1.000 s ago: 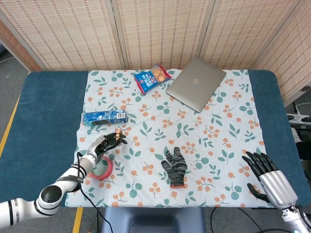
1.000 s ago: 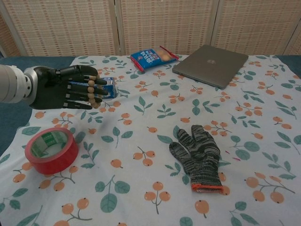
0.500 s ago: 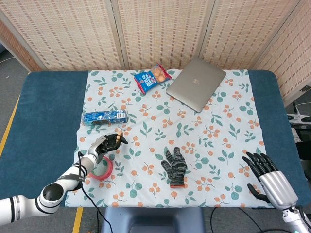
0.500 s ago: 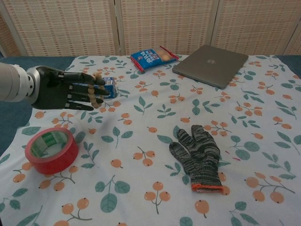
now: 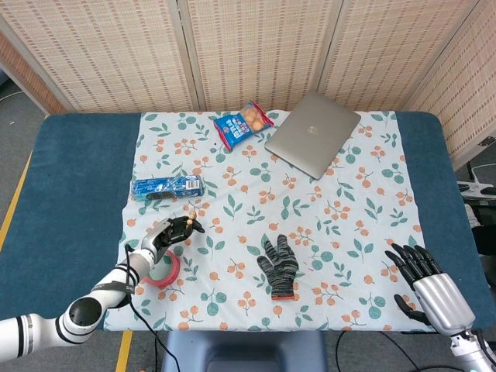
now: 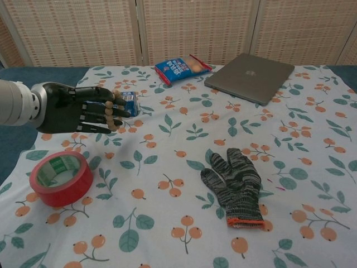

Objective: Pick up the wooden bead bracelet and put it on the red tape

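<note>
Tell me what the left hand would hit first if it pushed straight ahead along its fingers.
Probably the tablecloth: the left hand, holding the wooden bead bracelet, points toward it, though depth is unclear.

head view looks steeply down from high; chest view sits low and near, sharing the floral cloth (image 5: 310,201).

The left hand (image 6: 75,109), holding the wooden bead bracelet (image 6: 111,111), has barely moved and is still near the red tape (image 6: 60,177).
</note>
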`<act>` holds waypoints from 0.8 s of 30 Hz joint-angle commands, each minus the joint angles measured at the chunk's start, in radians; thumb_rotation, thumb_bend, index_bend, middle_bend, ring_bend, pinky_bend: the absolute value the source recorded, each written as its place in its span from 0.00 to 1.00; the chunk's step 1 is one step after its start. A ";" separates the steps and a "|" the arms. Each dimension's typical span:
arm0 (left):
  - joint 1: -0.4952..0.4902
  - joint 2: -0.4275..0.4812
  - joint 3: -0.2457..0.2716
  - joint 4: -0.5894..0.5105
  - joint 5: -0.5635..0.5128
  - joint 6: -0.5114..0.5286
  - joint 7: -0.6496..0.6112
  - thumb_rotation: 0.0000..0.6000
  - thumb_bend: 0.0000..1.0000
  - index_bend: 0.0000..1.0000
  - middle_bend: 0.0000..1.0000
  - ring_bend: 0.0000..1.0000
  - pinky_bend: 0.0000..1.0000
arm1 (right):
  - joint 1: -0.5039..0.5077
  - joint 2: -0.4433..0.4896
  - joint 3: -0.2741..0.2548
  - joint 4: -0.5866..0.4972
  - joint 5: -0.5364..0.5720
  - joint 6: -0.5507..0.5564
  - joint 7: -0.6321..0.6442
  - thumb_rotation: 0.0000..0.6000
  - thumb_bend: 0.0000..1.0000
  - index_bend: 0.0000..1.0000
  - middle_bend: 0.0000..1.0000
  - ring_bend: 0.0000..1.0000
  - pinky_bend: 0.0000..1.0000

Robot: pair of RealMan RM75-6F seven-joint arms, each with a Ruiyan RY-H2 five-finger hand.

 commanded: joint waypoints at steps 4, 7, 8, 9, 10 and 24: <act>-0.029 0.011 0.020 0.001 -0.017 -0.003 0.002 0.97 0.70 0.47 0.40 0.13 0.00 | 0.000 0.000 0.001 0.000 0.001 0.000 0.001 0.97 0.30 0.00 0.00 0.00 0.00; -0.045 0.019 0.041 0.003 -0.024 -0.009 0.014 0.98 0.77 0.47 0.40 0.13 0.00 | 0.000 0.000 0.000 0.000 -0.001 0.000 0.001 0.97 0.30 0.00 0.00 0.00 0.00; -0.048 0.019 0.043 0.004 -0.029 -0.005 0.011 0.98 0.79 0.48 0.40 0.13 0.00 | 0.000 0.000 -0.001 0.000 -0.002 0.001 0.001 0.97 0.30 0.00 0.00 0.00 0.00; -0.050 0.020 0.045 0.003 -0.030 -0.003 0.010 0.99 0.81 0.48 0.40 0.13 0.00 | 0.000 0.000 -0.001 0.000 -0.003 0.001 0.001 0.97 0.30 0.00 0.00 0.00 0.00; -0.053 0.021 0.049 0.003 -0.030 -0.002 0.010 1.00 0.82 0.49 0.40 0.13 0.00 | 0.000 0.000 -0.001 0.001 -0.003 0.002 0.001 0.97 0.30 0.00 0.00 0.00 0.00; -0.076 0.035 0.101 -0.014 -0.010 0.003 0.024 1.00 0.99 0.49 0.40 0.13 0.02 | -0.005 0.003 0.002 0.001 -0.003 0.015 0.008 0.97 0.30 0.00 0.00 0.00 0.00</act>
